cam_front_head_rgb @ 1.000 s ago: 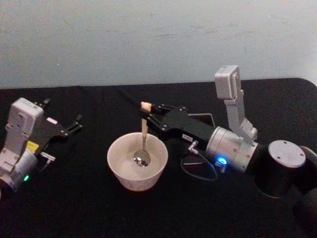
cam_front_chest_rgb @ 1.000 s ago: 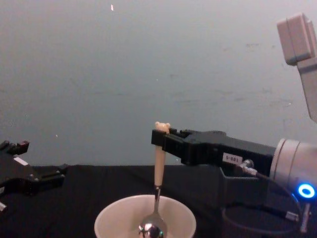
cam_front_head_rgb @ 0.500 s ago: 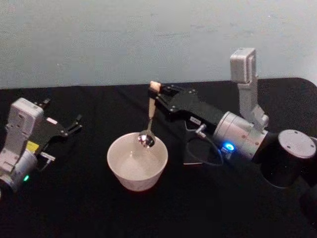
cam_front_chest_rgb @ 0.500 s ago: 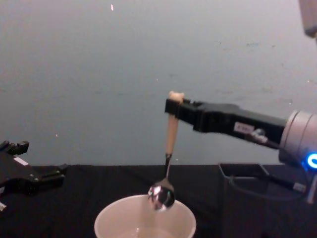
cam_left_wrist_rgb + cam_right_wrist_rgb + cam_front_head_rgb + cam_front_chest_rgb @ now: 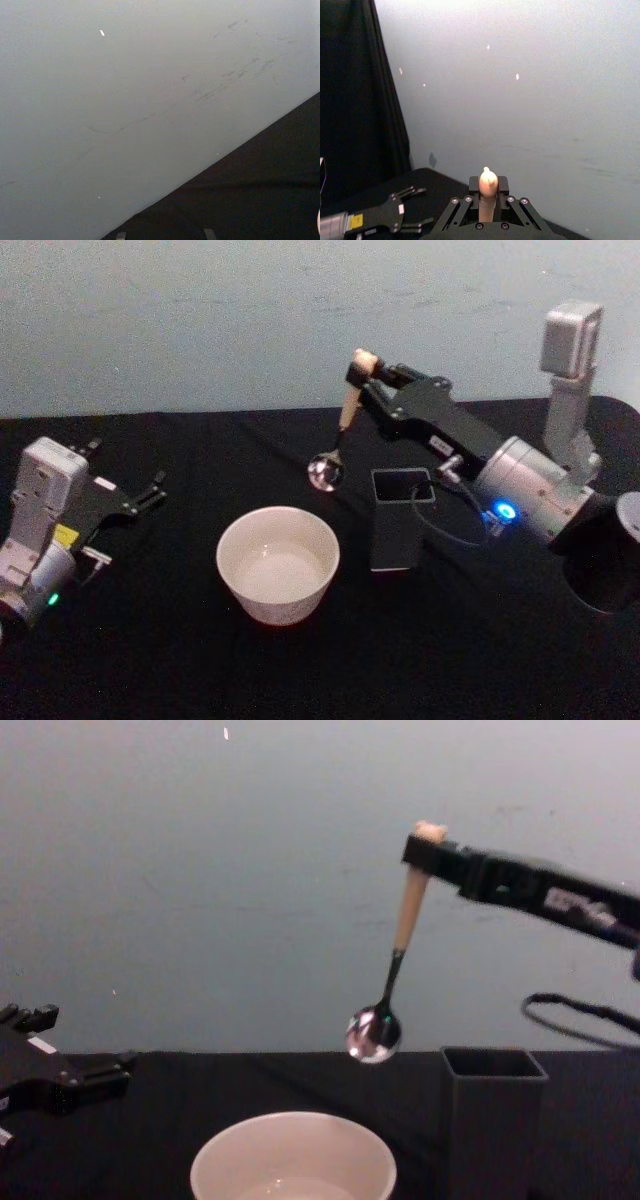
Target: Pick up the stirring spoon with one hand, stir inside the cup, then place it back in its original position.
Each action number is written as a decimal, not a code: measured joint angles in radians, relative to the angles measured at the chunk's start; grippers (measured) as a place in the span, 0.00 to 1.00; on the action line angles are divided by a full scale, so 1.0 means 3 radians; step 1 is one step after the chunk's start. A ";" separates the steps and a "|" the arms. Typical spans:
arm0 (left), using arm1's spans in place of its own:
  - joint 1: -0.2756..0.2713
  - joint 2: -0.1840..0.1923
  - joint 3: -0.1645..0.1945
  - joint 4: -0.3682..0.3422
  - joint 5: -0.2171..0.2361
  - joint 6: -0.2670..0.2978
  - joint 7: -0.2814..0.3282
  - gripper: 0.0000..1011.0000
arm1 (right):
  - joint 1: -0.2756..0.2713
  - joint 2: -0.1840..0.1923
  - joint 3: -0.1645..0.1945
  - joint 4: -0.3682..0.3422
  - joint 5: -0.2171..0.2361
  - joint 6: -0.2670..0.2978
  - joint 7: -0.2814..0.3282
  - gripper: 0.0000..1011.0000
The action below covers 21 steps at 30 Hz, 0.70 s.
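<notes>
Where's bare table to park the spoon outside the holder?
Bare cloth lies between the left gripper and the cup, and across the table nearest the robot. Crowded: the gap between cup and holder, with the right gripper holding the spoon above it, its cable right of the holder.

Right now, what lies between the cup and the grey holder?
Only bare black tablecloth separates the cup and the holder, as the head view shows.

Black table (image 5: 150, 640) bears the cup (image 5: 280, 600) and, seemingly upright, holder (image 5: 395, 535).
</notes>
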 joint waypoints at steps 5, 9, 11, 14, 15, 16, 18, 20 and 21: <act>0.0000 0.0000 0.0000 0.0000 0.0000 0.0000 0.0000 0.99 | -0.0106 0.0071 0.0107 -0.0155 0.0053 -0.0020 -0.0050 0.21; 0.0000 0.0000 0.0000 0.0000 0.0000 0.0000 0.0000 0.99 | -0.0192 0.0126 0.0174 -0.0264 0.0080 -0.0036 -0.0078 0.21; 0.0000 0.0000 0.0000 0.0000 0.0000 0.0000 0.0000 0.99 | -0.0250 0.0170 0.0214 -0.0336 0.0083 -0.0040 -0.0102 0.21; 0.0000 0.0000 0.0000 0.0000 0.0000 0.0000 0.0000 0.99 | -0.0322 0.0222 0.0269 -0.0420 0.0082 -0.0044 -0.0137 0.21; 0.0000 0.0000 0.0000 0.0000 0.0000 0.0000 0.0000 0.99 | -0.0340 0.0234 0.0282 -0.0436 0.0081 -0.0044 -0.0148 0.21; 0.0000 0.0000 0.0000 0.0000 0.0000 0.0000 0.0000 0.99 | -0.0358 0.0245 0.0294 -0.0449 0.0080 -0.0044 -0.0157 0.21; 0.0000 0.0000 0.0000 0.0000 0.0000 0.0000 0.0000 0.99 | -0.0402 0.0273 0.0324 -0.0482 0.0069 -0.0042 -0.0186 0.21; 0.0000 0.0000 0.0000 0.0000 0.0000 0.0000 0.0000 0.99 | -0.0436 0.0288 0.0346 -0.0495 0.0052 -0.0038 -0.0208 0.21; 0.0000 0.0000 0.0000 0.0000 0.0000 0.0000 0.0000 0.99 | -0.0446 0.0290 0.0351 -0.0496 0.0046 -0.0036 -0.0214 0.21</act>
